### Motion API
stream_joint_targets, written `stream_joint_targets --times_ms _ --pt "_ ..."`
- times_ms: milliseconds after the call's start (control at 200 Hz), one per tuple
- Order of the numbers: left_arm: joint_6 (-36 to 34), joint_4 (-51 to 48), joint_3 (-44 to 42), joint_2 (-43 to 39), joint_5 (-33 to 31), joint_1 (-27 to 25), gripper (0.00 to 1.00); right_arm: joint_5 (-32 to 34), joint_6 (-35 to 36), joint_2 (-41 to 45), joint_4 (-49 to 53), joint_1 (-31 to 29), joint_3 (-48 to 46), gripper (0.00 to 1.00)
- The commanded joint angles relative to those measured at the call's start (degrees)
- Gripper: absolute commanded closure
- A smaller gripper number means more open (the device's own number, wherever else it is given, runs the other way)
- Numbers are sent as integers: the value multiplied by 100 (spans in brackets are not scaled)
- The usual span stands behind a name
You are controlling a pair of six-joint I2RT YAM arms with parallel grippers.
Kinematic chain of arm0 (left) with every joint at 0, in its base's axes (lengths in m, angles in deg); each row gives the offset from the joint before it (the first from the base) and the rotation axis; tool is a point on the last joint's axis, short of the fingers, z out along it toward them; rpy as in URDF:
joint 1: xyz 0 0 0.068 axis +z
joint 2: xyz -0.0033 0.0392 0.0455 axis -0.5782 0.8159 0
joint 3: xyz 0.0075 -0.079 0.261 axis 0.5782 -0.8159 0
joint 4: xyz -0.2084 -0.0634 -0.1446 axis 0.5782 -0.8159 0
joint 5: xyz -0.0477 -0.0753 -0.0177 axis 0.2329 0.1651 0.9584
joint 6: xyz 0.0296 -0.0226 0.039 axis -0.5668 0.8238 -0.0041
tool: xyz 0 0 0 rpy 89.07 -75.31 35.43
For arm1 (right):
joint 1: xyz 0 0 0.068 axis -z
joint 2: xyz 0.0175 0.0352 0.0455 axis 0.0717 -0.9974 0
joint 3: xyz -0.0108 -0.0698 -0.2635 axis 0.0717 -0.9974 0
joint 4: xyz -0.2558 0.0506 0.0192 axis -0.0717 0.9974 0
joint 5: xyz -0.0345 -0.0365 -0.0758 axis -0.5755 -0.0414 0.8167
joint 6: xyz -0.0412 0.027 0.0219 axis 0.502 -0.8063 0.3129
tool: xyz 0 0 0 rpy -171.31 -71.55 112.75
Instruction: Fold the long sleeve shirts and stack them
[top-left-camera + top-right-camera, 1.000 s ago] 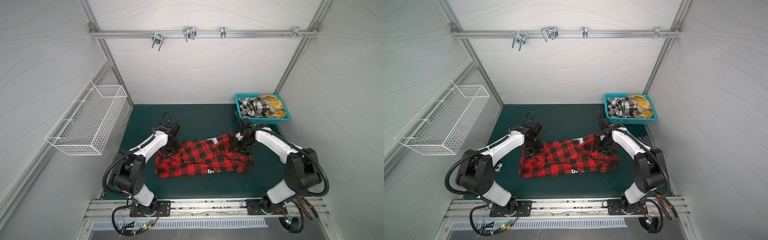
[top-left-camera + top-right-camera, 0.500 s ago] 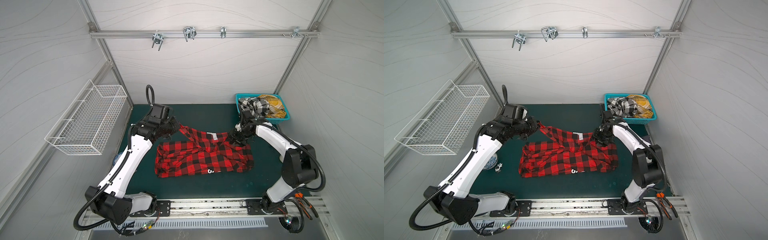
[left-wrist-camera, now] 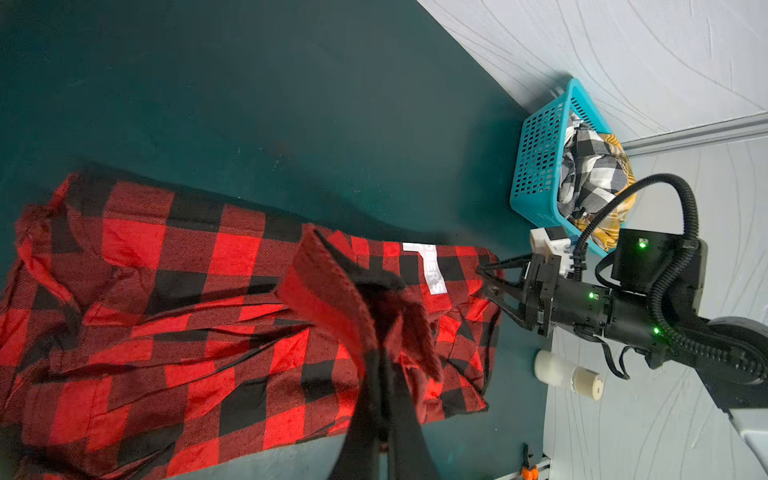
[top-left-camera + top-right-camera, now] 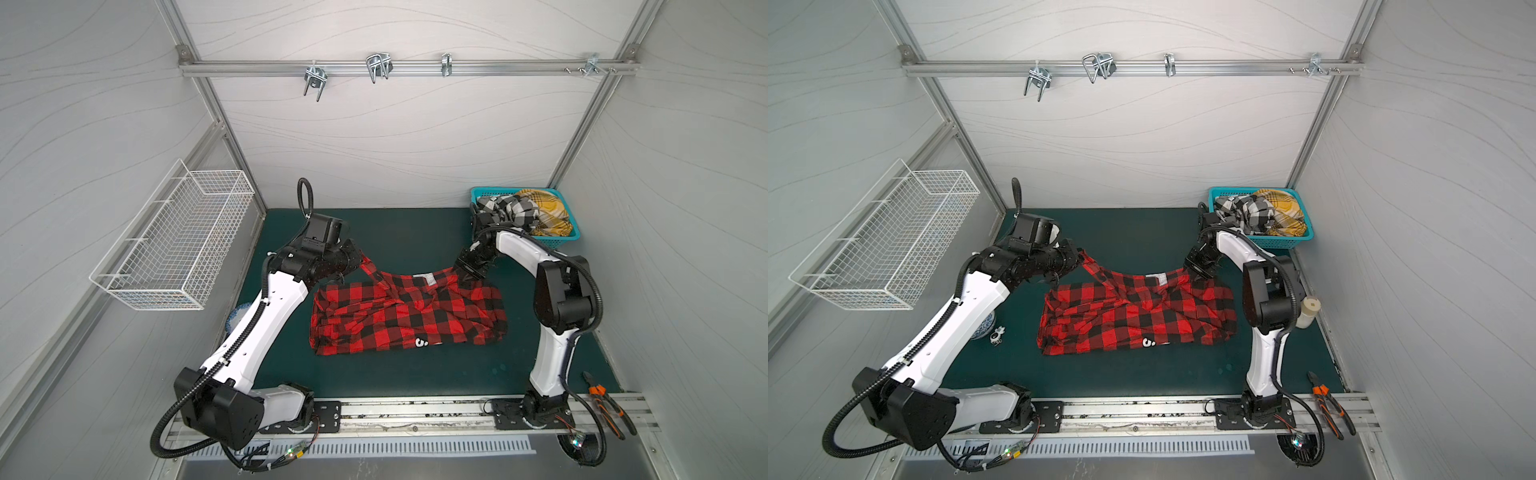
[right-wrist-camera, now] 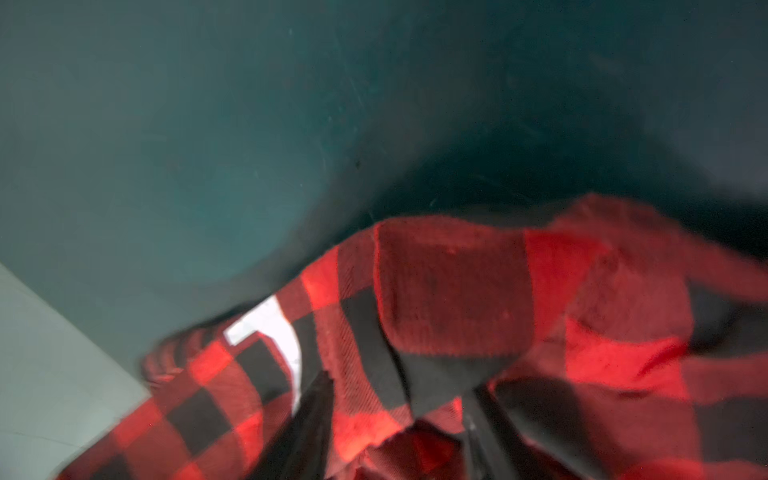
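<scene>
Nothing is folded or stacked yet. The red shirt lies rumpled in the middle of the worktop. The black-and-white shirt and the yellow shirt sit in the basket at the far right corner. My left tool is clamped on the red shirt's far edge, left of the middle, holding it raised. My right tool straddles its far right corner with the jaws partly apart, and I cannot tell whether it grips.

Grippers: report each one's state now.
Left gripper: shut on the red-and-black shirt, one end raised.
Right gripper: open, fingers astride the shirt's collar edge.
</scene>
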Motion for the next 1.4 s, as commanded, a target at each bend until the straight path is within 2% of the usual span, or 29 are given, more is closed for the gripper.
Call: stream_joint_targets --times_ms 0,125,285,425,540,735,1056,1396 --pt "-112 222 17 -101 -199 36 100 203 -34 -36 347 -5 143 76" --pt "-25 349 -262 -116 -140 376 100 210 27 160 183 42 -259 100" --pt "-37 1014 -1226 -224 -124 927 100 213 148 617 -146 65 -1144 100" --pt "-59 1683 -2340 -318 -109 975 100 212 123 954 -427 59 -1893 100" --pt "137 2079 -3007 -150 -221 976 100 79 135 816 -646 100 -2044 100" --pt "108 2240 -2822 166 -173 982 100 109 242 806 -447 114 -1702 100" --pt "47 2038 -2336 -19 -437 1003 100 144 227 1590 -176 165 -1649 100" --pt "389 2253 -3524 99 -642 1090 100 37 31 1457 -792 -47 -2630 100"
